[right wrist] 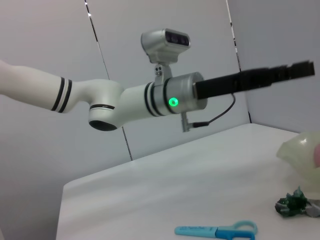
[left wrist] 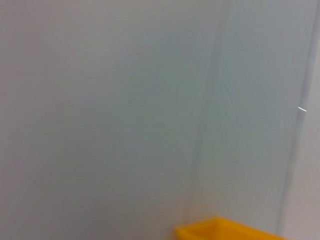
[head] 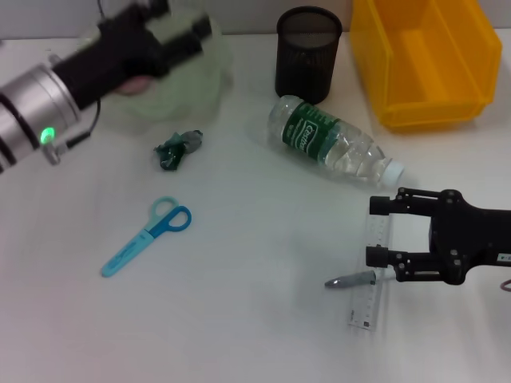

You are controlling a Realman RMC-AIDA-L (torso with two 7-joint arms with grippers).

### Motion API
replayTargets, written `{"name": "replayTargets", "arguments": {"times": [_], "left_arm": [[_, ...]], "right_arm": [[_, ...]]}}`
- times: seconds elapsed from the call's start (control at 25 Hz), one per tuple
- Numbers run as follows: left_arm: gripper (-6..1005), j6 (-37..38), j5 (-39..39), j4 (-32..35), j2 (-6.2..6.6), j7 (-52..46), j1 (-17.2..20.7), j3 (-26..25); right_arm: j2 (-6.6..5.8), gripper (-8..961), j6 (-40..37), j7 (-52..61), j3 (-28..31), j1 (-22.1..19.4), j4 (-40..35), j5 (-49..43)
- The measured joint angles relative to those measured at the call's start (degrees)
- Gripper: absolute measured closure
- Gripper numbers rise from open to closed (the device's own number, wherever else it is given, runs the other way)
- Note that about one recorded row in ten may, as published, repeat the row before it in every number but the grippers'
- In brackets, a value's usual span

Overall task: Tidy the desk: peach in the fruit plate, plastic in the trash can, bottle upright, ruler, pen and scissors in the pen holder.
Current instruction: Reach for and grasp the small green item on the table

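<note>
The right gripper (head: 382, 231) stood wide open over the ruler (head: 374, 279) and pen (head: 350, 280). The left gripper (head: 180, 24) hovered above the plate (head: 200, 80); its opening could not be told.

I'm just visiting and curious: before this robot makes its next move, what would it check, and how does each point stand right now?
1. Peach in the fruit plate: ok, something pink shows there under the left gripper.
2. Left fingers clear of the peach: cannot tell, blurred.
3. Bottle upright: not ok, lying on the desk.
4. Plastic scrap in the trash can: not ok, on the desk.
5. Scissors in the pen holder: not ok.
6. Right gripper lined up on the ruler and pen: ok, open above them.
</note>
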Motion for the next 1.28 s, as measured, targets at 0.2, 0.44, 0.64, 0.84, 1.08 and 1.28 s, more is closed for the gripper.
{"name": "replayTargets", "arguments": {"times": [0.2, 0.44, 0.64, 0.84, 1.08, 1.28], "left_arm": [[185, 1.29, 14.56, 5.99, 0.05, -7.77, 4.08, 1.01], [184, 1.24, 22.78, 7.4, 0.18, -10.54, 6.49, 0.49], [184, -1.07, 26.35, 7.52, 0.67, -13.31, 6.82, 0.38], [185, -5.92, 28.86, 7.36, 0.18, -13.82, 6.69, 0.37], [185, -10.62, 29.71, 6.86, -0.31, -13.22, 5.7, 1.11], [185, -12.59, 29.93, 6.84, -0.36, -13.19, 5.45, 1.57]], "right_arm": [[0.0, 186, 0.02, -0.25, 0.03, 0.25, 0.0, -0.01], [0.0, 186, 0.21, -0.28, -0.07, 0.29, 0.01, -0.03], [0.0, 186, 0.13, -0.27, -0.26, 0.49, 0.02, 0.01], [0.0, 186, 0.2, -0.27, 0.1, 0.5, 0.04, 0.1], [0.0, 186, 0.09, -0.27, 0.15, 0.4, 0.03, 0.26], [0.0, 186, 0.05, -0.27, 0.14, 0.19, 0.12, 0.3]]}}
